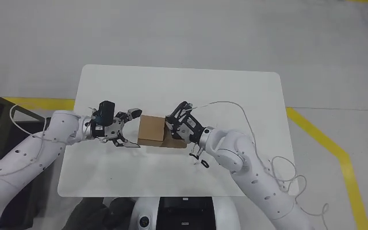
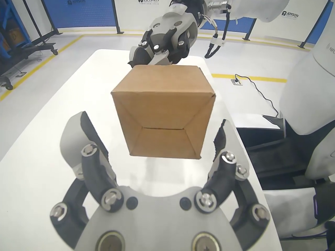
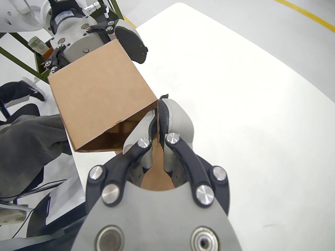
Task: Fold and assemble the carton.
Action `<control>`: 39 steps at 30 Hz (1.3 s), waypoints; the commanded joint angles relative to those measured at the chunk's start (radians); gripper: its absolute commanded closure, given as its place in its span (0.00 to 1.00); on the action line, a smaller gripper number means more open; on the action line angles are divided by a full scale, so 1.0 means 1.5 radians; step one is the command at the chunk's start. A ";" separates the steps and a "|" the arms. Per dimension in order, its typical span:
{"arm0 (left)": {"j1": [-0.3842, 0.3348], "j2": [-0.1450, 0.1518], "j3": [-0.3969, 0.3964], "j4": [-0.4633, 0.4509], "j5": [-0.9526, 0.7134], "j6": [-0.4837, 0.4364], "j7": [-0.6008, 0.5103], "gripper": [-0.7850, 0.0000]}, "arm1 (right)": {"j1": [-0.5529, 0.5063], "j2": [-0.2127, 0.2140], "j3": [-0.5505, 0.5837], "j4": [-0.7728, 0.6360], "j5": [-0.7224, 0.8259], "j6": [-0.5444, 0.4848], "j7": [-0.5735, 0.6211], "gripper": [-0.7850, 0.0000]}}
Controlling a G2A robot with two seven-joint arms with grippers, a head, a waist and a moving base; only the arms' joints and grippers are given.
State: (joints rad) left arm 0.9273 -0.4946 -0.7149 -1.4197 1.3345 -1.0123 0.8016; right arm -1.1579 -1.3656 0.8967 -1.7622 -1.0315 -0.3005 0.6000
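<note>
While the carton (image 1: 152,130) is held on its side above mid-desk (image 1: 241,98), it's between the two arms. It's not resting on the surface but held well clear of it.

- Right claw (image 3: 158,113): pinched onto one side wall at the open end, one finger inside the carton and one outside, right at a corner edge. A loose flap (image 3: 156,176) sticks out under the claw.
- Left claw (image 1: 133,129): spread wide, just beside the closed end and facing it. Fingers sit either side of that face, no contact visible.
- Closed end: four flaps folded in, seams meeting near the centre. Looks square.

Handling read (judgement):
- Empty brown board, so light. Weight isn't the issue, shape is.
- Panels are stiff in-plane, but creases are hinges. The open end will probably rack into a parallelogram if pushed off-axis.
- A mid-panel squeeze would likely bow or dent the wall. Grip near corners or edges, where two panels back each other up.
- Matte cardboard against the dark pads should hold well, so slip risk is low.
- A one-wall pinch lets the carton pivot around the grip. The left claw would best straddle opposite walls near the closed end with light force, to brace it before the remaining flap gets folded.
</note>
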 commanded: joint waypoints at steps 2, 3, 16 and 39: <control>-0.013 -0.001 0.019 0.001 0.005 0.000 -0.012 0.00 | 0.003 0.000 -0.004 -0.003 -0.004 0.001 0.003 1.00; -0.018 -0.001 0.025 0.002 0.005 0.000 -0.017 0.00 | 0.003 0.000 -0.005 -0.003 -0.005 0.001 0.004 1.00; -0.063 -0.001 0.081 -0.001 -0.007 0.000 -0.028 0.00 | 0.012 -0.002 -0.021 -0.003 -0.020 0.007 0.009 1.00; -0.112 -0.004 0.147 0.028 -0.026 0.000 -0.011 0.39 | 0.018 -0.007 -0.031 0.000 -0.030 0.018 -0.035 0.00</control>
State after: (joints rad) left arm 0.7611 -0.5008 -0.4968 -1.3795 1.2975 -1.0123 0.7822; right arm -1.1303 -1.3753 0.8487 -1.7614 -1.0813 -0.2754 0.5552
